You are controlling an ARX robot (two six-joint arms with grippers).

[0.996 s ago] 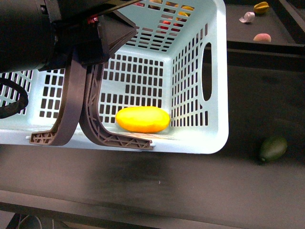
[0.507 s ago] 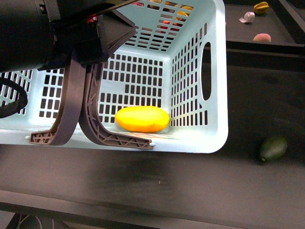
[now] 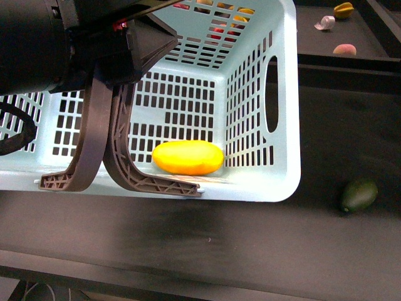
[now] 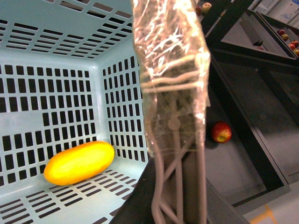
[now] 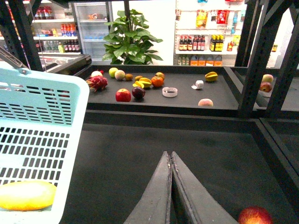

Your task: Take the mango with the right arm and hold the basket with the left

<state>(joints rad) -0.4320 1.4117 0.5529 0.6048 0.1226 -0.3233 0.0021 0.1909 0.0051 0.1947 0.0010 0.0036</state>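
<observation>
In front, nothing has moved since before: the left jaws grip the basket's (image 3: 289,125) handles (image 3: 103,138), the mango (image 3: 187,157) inside, a green fruit (image 3: 359,195) on the bench (image 3: 250,238) alongside. Left wrist: an apple (image 4: 221,132) lies beyond the basket. Right wrist: right jaws closed, empty.

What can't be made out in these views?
- Whether the left gripper grips the basket handles: front view, black arm covers it; left wrist view, film-wrapped finger blocks it.
- Basket's left end: front view, behind the arm.
- Red apple: right wrist view, cut by bottom edge.
- Far shelf items: front view, too small.
</observation>
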